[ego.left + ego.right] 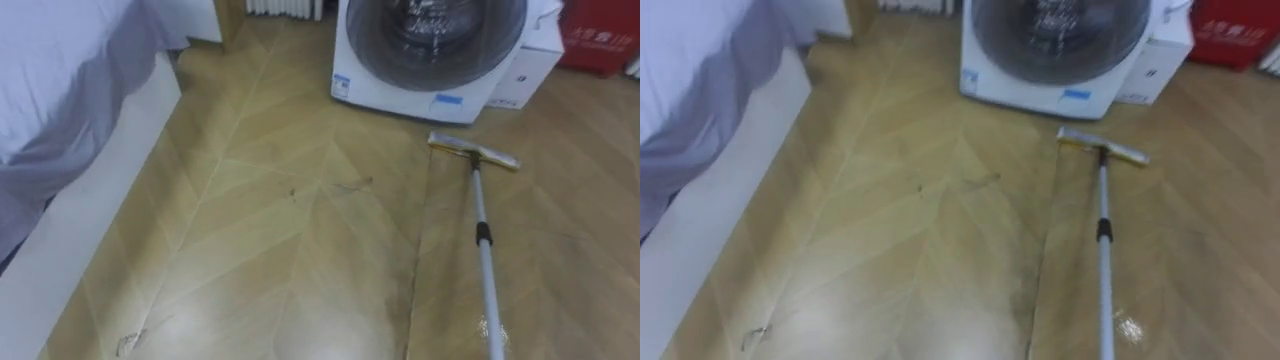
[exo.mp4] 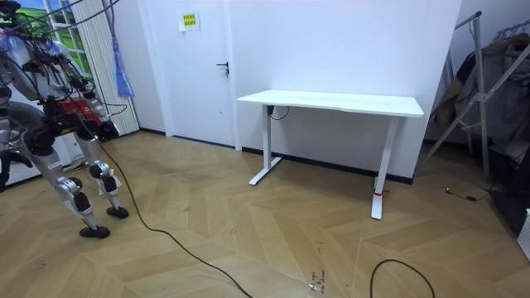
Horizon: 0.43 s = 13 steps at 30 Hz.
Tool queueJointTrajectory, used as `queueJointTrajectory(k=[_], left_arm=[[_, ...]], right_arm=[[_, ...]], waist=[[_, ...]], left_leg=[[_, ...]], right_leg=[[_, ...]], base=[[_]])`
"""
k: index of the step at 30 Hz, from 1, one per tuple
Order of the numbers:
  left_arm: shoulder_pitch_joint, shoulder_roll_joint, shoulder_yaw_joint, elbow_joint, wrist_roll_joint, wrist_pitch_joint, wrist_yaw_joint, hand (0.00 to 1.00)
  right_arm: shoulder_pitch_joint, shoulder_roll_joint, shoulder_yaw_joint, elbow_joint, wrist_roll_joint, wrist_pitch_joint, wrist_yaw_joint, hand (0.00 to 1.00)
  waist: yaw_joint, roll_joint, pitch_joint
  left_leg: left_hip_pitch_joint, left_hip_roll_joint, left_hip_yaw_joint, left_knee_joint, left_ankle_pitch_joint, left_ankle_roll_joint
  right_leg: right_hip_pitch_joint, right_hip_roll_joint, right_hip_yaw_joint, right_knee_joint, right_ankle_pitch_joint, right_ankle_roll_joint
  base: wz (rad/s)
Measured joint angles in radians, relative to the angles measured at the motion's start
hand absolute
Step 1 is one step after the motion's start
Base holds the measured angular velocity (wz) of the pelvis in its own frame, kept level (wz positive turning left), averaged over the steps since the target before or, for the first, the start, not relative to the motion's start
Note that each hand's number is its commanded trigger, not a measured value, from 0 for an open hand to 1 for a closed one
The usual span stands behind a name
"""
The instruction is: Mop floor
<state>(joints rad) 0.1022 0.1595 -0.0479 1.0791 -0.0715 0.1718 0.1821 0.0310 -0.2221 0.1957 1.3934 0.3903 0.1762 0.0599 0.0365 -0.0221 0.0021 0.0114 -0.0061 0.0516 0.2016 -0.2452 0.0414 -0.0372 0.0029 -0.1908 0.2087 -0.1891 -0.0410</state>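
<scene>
One mop (image 1: 481, 215) reaches across the wooden floor (image 1: 300, 250), its head just short of the washing machine (image 1: 430, 60), with the bed (image 1: 60, 90) edging the left and open floor between. In the room view the robot stands at the room view's left, well apart from a white bench (image 2: 331, 102) by the wall. I cannot tell the state of either hand.

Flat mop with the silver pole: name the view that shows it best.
Left eye view: the flat mop rests its head on the wood floor before the white washing machine, pole running to the lower edge. The right eye view shows the same. The room view faces a white desk.
</scene>
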Motion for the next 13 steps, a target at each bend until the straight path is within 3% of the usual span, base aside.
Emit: queueJointTrajectory(k=[5, 8, 13], left_arm=[[0.014, 0.000, 0.018, 0.000, 0.030, 0.011, 0.002, 0.00], [0.020, -0.002, 0.028, 0.006, 0.032, 0.014, 0.002, 0.00], [0.032, -0.011, 0.049, 0.056, 0.049, 0.026, 0.001, 0.00]], right_arm=[[0.001, 0.002, -0.002, 0.000, -0.069, 0.022, 0.031, 1.00], [0.002, 0.013, -0.017, 0.000, -0.114, 0.033, 0.028, 1.00], [0.009, 0.032, -0.033, -0.001, -0.122, 0.046, 0.024, 1.00]], waist=[[-0.009, -0.013, 0.0024], [-0.011, -0.015, 0.0088], [-0.007, -0.017, 0.0087]], left_leg=[[0.064, 0.010, 0.023, -0.017, 0.000, -0.001], [0.090, 0.010, 0.026, -0.019, 0.000, -0.001], [0.108, 0.010, 0.027, -0.019, 0.000, -0.001]], right_leg=[[0.061, 0.006, 0.003, -0.026, 0.000, 0.000], [0.090, 0.006, -0.002, -0.028, 0.000, 0.000], [0.096, 0.006, 0.002, -0.023, 0.000, 0.000]], base=[[-0.13], [-0.05], [-0.02]])
